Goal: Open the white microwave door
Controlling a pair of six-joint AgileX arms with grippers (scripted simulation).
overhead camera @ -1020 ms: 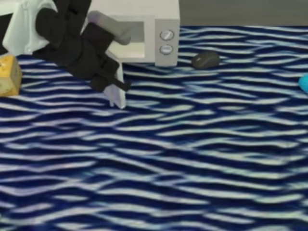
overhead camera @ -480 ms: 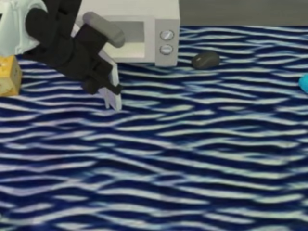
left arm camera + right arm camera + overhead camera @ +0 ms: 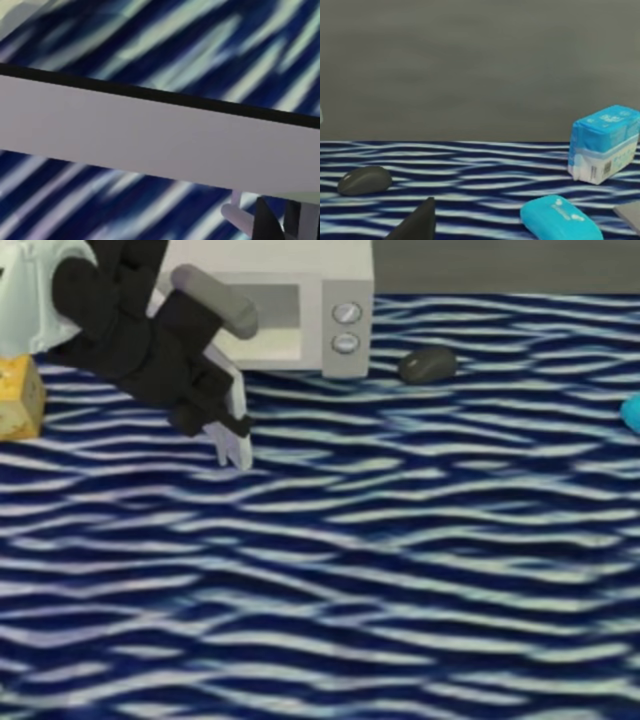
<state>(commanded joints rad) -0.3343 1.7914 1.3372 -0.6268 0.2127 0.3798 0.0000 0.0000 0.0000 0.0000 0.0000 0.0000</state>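
Left arm: black-linked, reaching in from the far left corner and slanting down across the front of the white microwave (image 3: 300,280); its left gripper (image 3: 232,440) sits at the free edge of the white microwave door (image 3: 238,405).
Jaws: narrow, clamped on the door's edge in the top view; the wrist view shows only the tips of the dark fingers (image 3: 235,215) beside the panel.
Door: a flat, thin, light-grey panel, swung out from the oven front toward the near side, standing upright with its long axis running away from the cabinet; in the left wrist view it crosses the frame as a broad pale band with a dark upper rim.
Microwave: boxy, white, at the far edge, left of centre; open cavity showing, two round silver knobs (image 3: 346,327) on its right front.
Surface (image 3: 400,570): cloth of wavy blue-and-white stripes.
Nearby: yellow cube (image 3: 18,397) at far left; dark rounded mouse (image 3: 428,364) right of the oven; blue pouch (image 3: 560,218) and blue-white packet (image 3: 604,144) in the right wrist view.
Right arm: outside the top view.
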